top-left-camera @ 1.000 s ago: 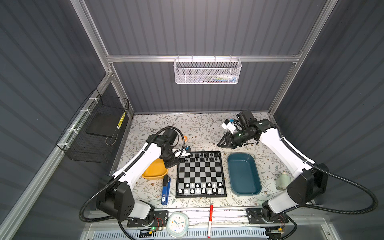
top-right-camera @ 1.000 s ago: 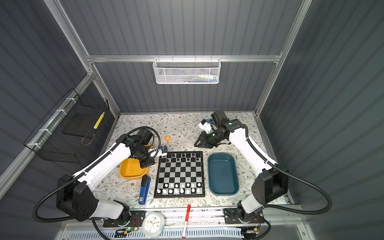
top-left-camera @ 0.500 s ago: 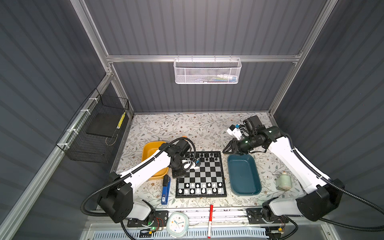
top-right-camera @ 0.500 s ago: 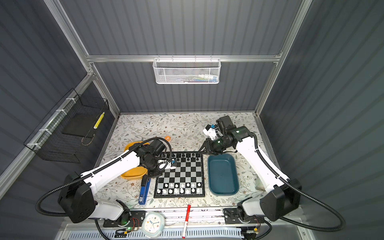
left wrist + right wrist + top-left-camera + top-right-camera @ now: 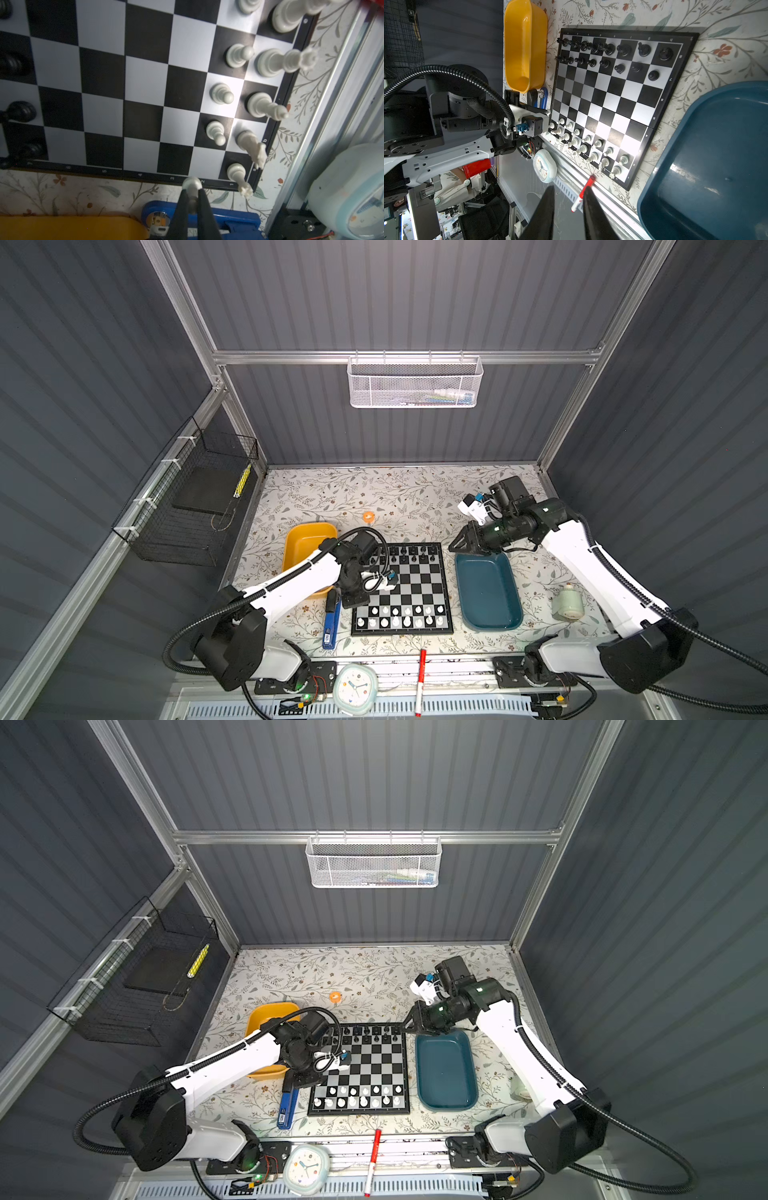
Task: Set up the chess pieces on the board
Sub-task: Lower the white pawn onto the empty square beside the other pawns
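Left gripper (image 5: 192, 190), clamped on a small white plastic pawn (image 5: 191, 184); vacant silver square (image 5: 207, 163) of the black-framed chequered board (image 5: 145, 83) lies just ahead.

This is looking like a robotics lab cell: ribbed panels (image 5: 374, 302) in an aluminium frame (image 5: 291, 357) are enclosing a flower-patterned tabletop (image 5: 332, 497), a left arm (image 5: 291, 585) and a right arm (image 5: 590, 568) are standing on a rail (image 5: 457, 668) at six o'clock, a white mesh basket (image 5: 415, 385) is hanging at twelve, a black wire basket (image 5: 187, 506) at nine.
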